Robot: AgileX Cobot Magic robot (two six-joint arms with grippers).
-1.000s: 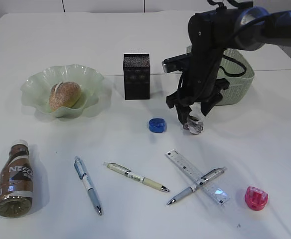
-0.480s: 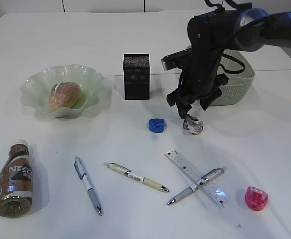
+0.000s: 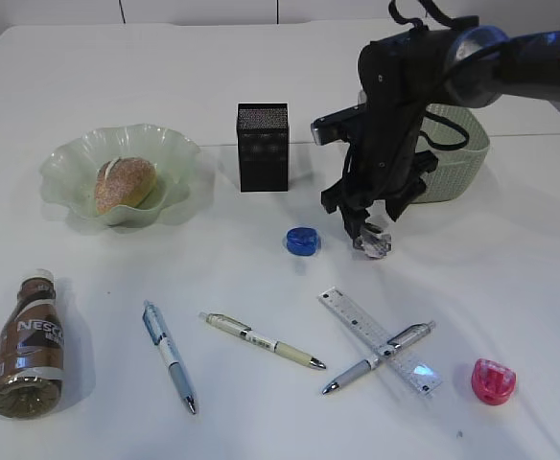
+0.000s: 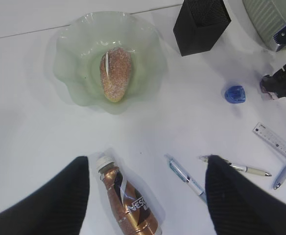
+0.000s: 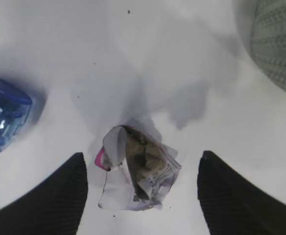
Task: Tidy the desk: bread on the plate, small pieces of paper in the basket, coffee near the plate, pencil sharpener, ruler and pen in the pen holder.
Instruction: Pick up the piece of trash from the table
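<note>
Step in hand, prob: pick up crumpled paper (image 5: 135, 174) & drop in basket (image 3: 450, 153).

Right gripper (image 3: 368, 228) over the wad, fingers spread wide either side, nothing pinched yet. Paper on the counter, right of centre, just beside blue sharpener (image 3: 302, 241), basket near toward back-right corner.

To do well: lower straight down till tips nearly touch the surface, centre wad btw fingers, close gently. Light, springy, irregular; could squirt out or flatten. Keep clear of blue sharpener on closing.

Left gripper (image 4: 143, 196) high over front-left area, fingers apart, holding nothing.

Materials: paper glossy, creased, white w/ brown & pink print. Basket woven, pale green, rounded. Plate (image 3: 170, 153) translucent green, wavy rim, sugary bread (image 3: 124, 183) already in it, toward left edge. Pen holder (image 3: 262, 147) black, square, matte.
</note>
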